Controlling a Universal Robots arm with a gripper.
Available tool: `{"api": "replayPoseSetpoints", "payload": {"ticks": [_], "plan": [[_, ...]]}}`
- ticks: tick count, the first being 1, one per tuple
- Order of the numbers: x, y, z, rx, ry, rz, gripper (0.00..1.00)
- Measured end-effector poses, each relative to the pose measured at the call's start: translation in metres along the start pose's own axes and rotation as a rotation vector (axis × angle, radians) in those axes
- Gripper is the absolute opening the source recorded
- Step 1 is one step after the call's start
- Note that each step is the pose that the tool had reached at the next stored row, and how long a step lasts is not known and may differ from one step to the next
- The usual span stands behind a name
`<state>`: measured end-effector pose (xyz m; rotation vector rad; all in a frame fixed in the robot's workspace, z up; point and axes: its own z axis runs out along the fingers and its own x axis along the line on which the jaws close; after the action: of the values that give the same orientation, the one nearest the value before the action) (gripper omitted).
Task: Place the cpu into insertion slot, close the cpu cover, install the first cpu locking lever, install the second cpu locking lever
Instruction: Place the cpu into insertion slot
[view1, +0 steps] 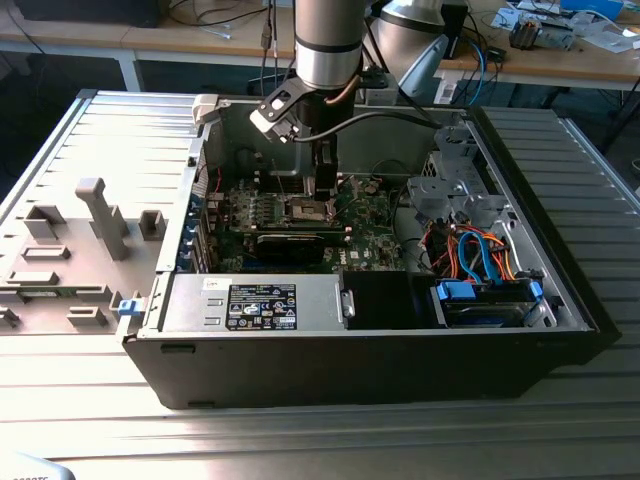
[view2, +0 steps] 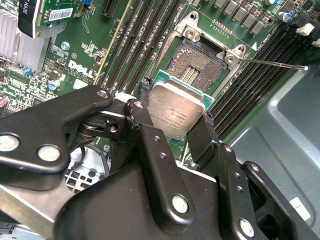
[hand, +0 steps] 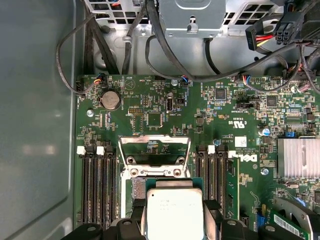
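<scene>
My gripper (view1: 322, 185) hangs inside the open computer case (view1: 560, 300), low over the motherboard (view1: 360, 230). It is shut on the cpu (view2: 177, 110), a flat square chip with a dull silver top, held by its edges between two black fingers (view2: 142, 97). The cpu (hand: 172, 212) hovers tilted just above the insertion slot (view2: 192, 65), whose bare contact field shows beside it. The cpu cover (hand: 155, 172), a silvery frame with an open window, stands swung open at the slot's far edge. A thin metal locking lever (view2: 272, 64) sticks out sideways from the slot.
Black memory slots (hand: 97, 185) flank the socket on both sides. A finned heat sink (hand: 298, 157) and loose cables (hand: 150, 40) lie nearby. The power supply box (view1: 255, 300) and blue drive bays (view1: 485, 300) fill the case front. A grey fixture (view1: 100, 220) sits at the exterior view's left.
</scene>
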<state>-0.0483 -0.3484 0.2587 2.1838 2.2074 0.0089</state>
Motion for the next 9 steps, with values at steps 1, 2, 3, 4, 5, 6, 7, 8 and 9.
{"api": "replayPoseSetpoints", "payload": {"ticks": [1, 2, 3, 4, 5, 6, 7, 8, 9], "plan": [[0.0000, 0.0000, 0.0000, 0.0000, 0.0000, 0.000, 0.55], [0.0000, 0.0000, 0.0000, 0.0000, -0.0001, 0.000, 0.55], [0.0000, 0.0000, 0.0001, 0.0000, 0.0000, 0.000, 0.55], [0.0000, 0.0000, 0.0003, 0.0000, 0.0000, 0.002, 0.55], [0.0000, 0.0000, 0.0003, 0.0000, -0.0001, 0.003, 0.55], [0.0000, 0.0000, 0.0004, 0.0001, -0.0001, 0.006, 0.55], [0.0000, -0.0001, 0.0005, 0.0002, -0.0003, 0.010, 0.55], [0.0000, -0.0001, 0.0006, 0.0002, -0.0003, 0.013, 0.55], [0.0000, -0.0001, 0.0007, 0.0004, -0.0005, 0.018, 0.55]]}}
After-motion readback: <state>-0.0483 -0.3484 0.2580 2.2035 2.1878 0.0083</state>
